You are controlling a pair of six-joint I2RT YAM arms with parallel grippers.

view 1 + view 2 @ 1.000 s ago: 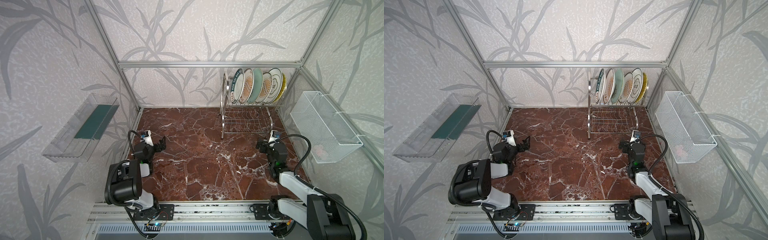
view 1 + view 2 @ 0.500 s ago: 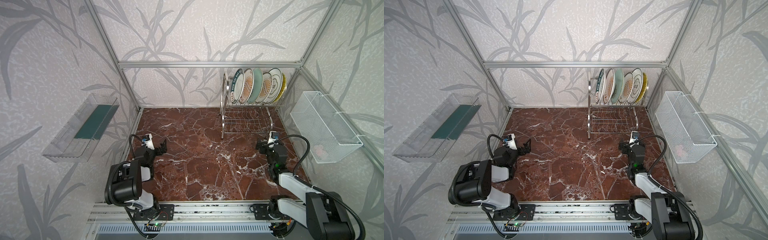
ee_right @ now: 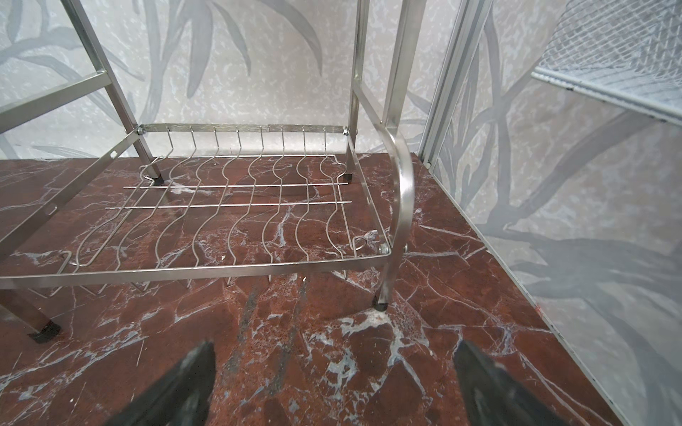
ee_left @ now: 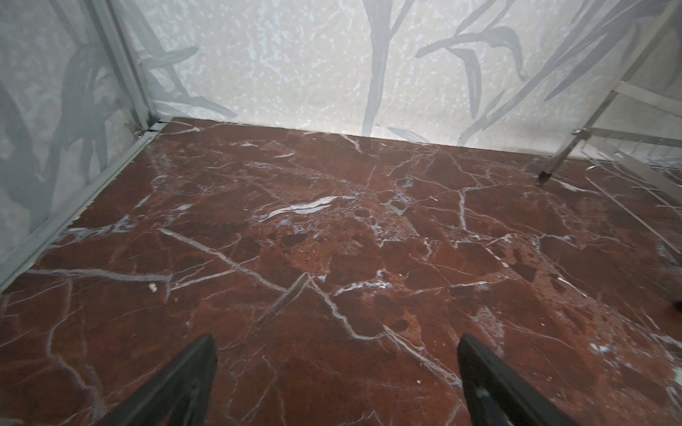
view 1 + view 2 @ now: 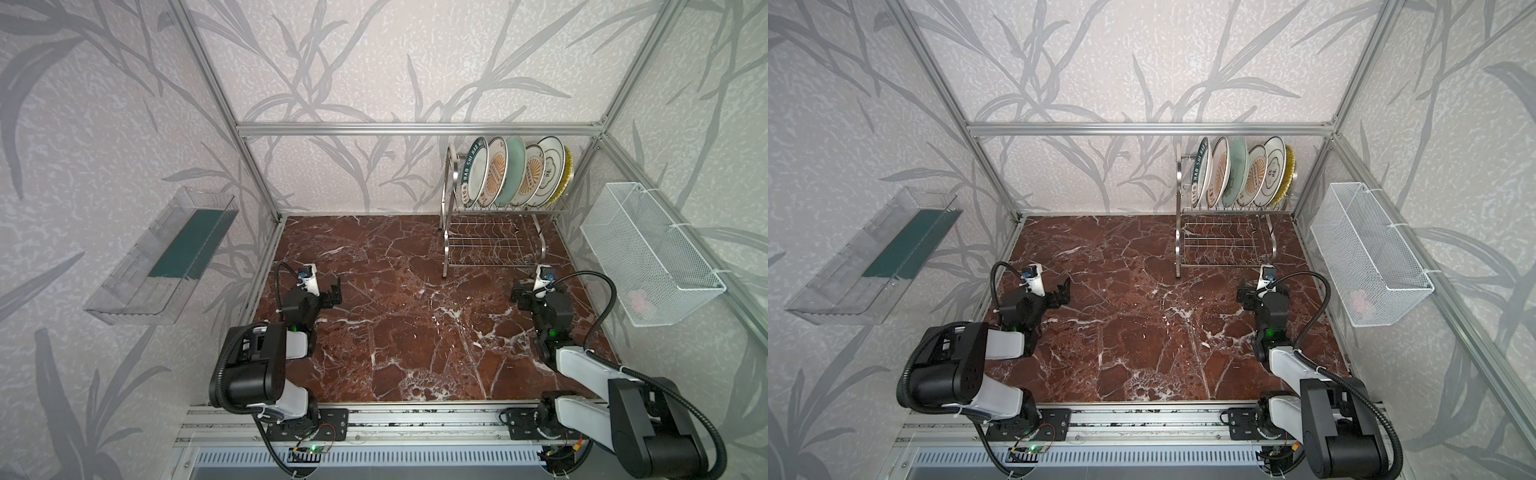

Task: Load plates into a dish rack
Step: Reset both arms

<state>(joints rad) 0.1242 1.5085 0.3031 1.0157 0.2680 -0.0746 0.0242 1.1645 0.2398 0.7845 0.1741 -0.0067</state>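
Note:
Several plates [image 5: 515, 172] [image 5: 1241, 172] stand on edge in the upper tier of the dish rack [image 5: 490, 245] [image 5: 1221, 245] at the back right, in both top views. Its lower tier holds nothing. My left gripper [image 5: 333, 292] [image 4: 336, 339] hovers open low over bare marble at the left, far from the rack, whose leg [image 4: 553, 162] shows in the left wrist view. My right gripper [image 5: 522, 294] [image 3: 334, 345] is open and holds nothing, just in front of the rack's lower tier [image 3: 236, 206].
A clear plastic tray [image 5: 166, 257] hangs on the left wall. A white mesh basket [image 5: 648, 249] hangs on the right wall beside the rack, with something pink inside. Aluminium frame posts edge the red marble tabletop [image 5: 415, 324].
My left gripper has shifted a little to the right over the marble. The right arm, the rack and the plates look unchanged.

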